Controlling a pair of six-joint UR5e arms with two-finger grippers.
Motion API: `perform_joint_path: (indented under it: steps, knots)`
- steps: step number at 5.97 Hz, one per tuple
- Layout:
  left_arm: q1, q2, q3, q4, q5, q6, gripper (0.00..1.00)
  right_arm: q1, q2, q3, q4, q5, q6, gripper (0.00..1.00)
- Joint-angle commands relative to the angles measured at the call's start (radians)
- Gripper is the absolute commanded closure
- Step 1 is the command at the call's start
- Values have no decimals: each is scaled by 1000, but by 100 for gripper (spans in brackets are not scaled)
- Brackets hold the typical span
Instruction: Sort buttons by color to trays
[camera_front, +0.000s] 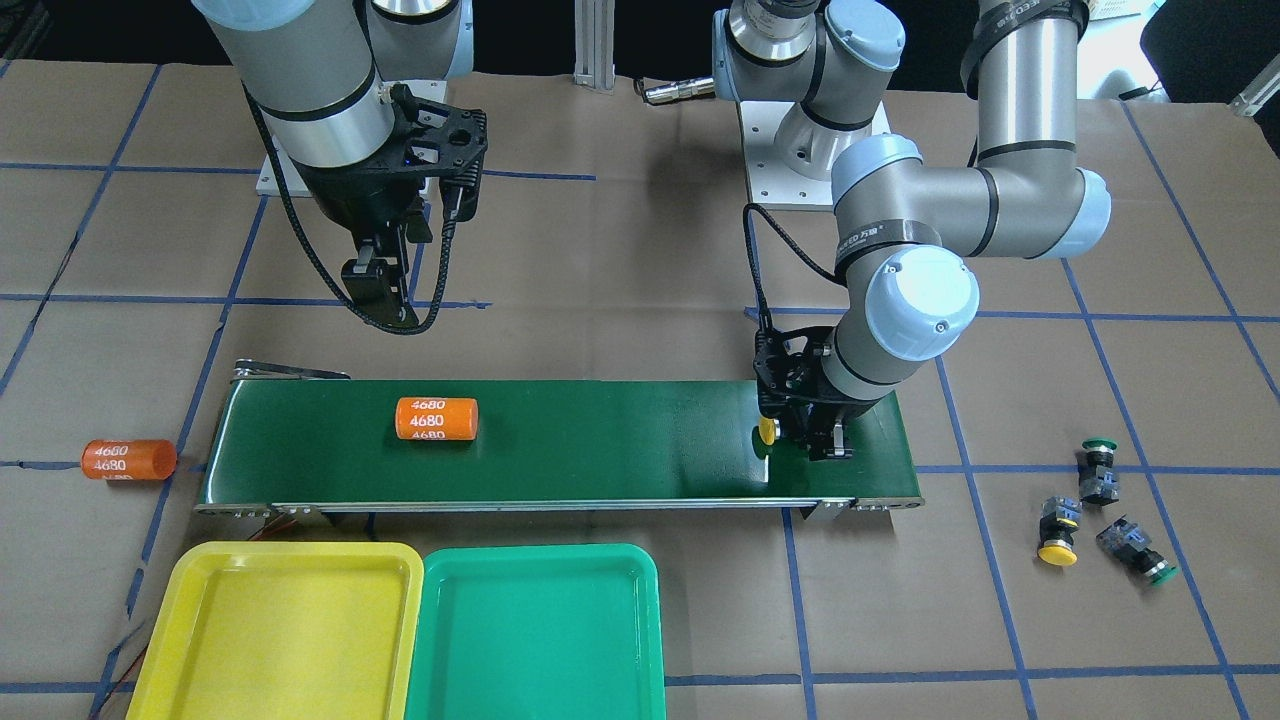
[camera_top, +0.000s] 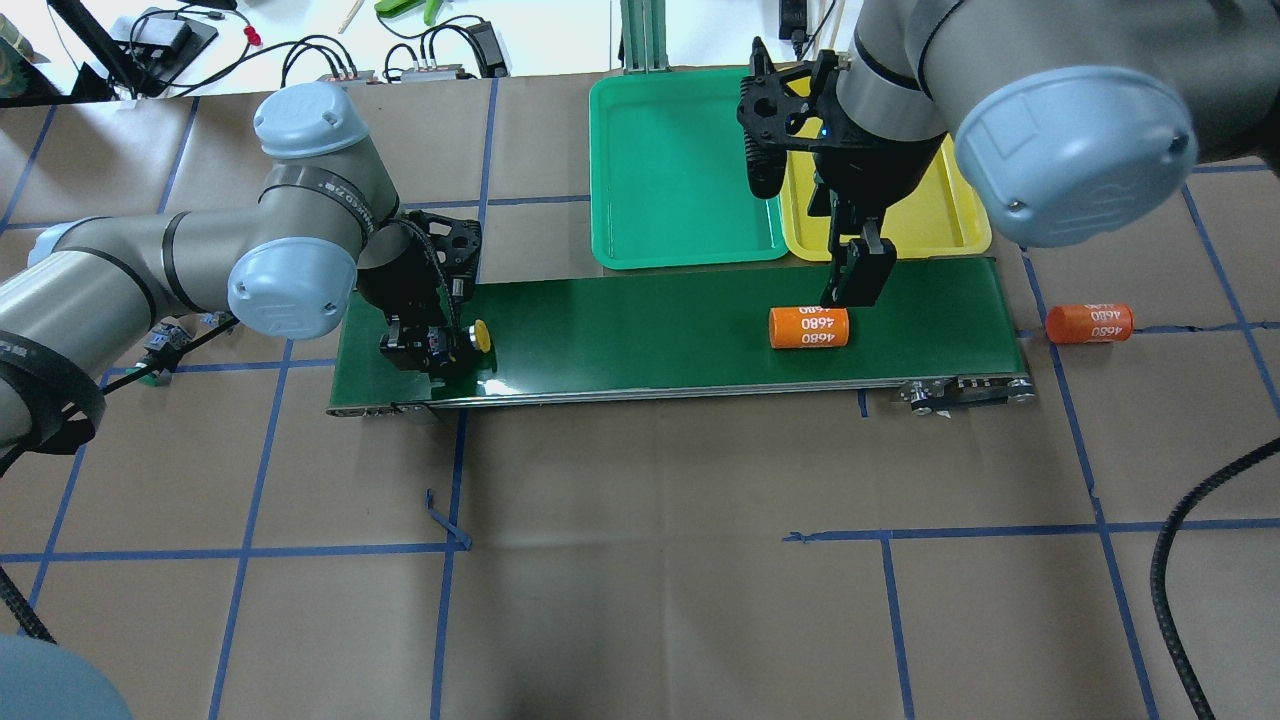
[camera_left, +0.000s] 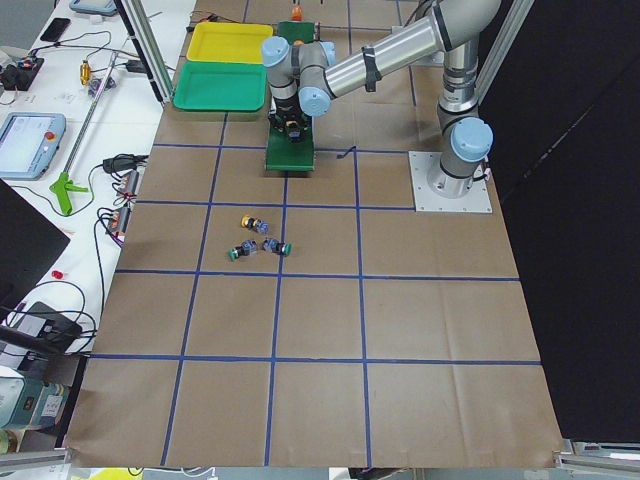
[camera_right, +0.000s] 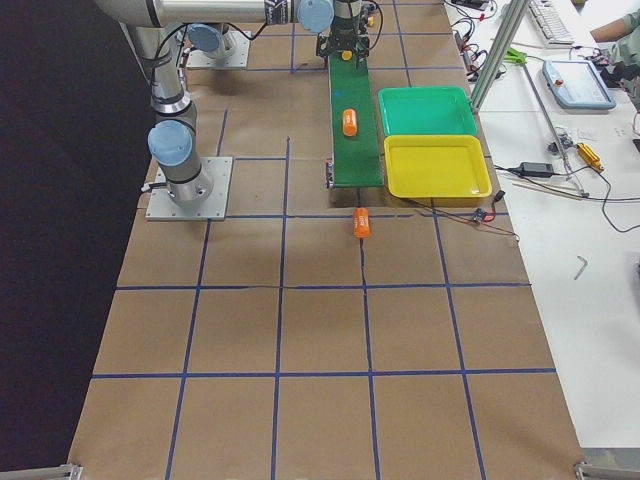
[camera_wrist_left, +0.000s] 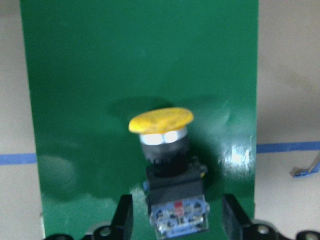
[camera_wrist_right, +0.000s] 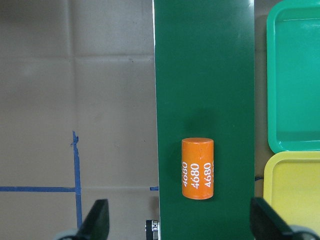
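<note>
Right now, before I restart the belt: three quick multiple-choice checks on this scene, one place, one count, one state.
1. Where is the yellow-capped button between the left hand's fingers?
A. in the yellow tray
B. on the conveyor belt
C. in the green tray
2. How many buttons lie on the table, off the belt?
A. one
B. three
C. five
3. The right hand is:
A. shut on a button
B. shut on a tray rim
C. open
Key: 1 B, green belt surrounds it in the left wrist view. 2 B, three lie grouped there. 3 C, its fingers stand wide apart above the orange cylinder.
</note>
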Motion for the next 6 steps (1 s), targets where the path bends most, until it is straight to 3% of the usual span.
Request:
perform_joint_path:
  steps: [1,2,4,6]
  knots:
    - [147,8,22,3,-7,-52,19,1,0,4,-1,0,1,0]
    - [218,-9,52,9,-5,-185,13,3,0,5,-1,3,7,0]
    - [338,-76,172,23,1,-357,13,18,15,4,-19,14,22,0]
    - [428,-200,235,119,7,-485,12,61,81,2,-80,13,83,0]
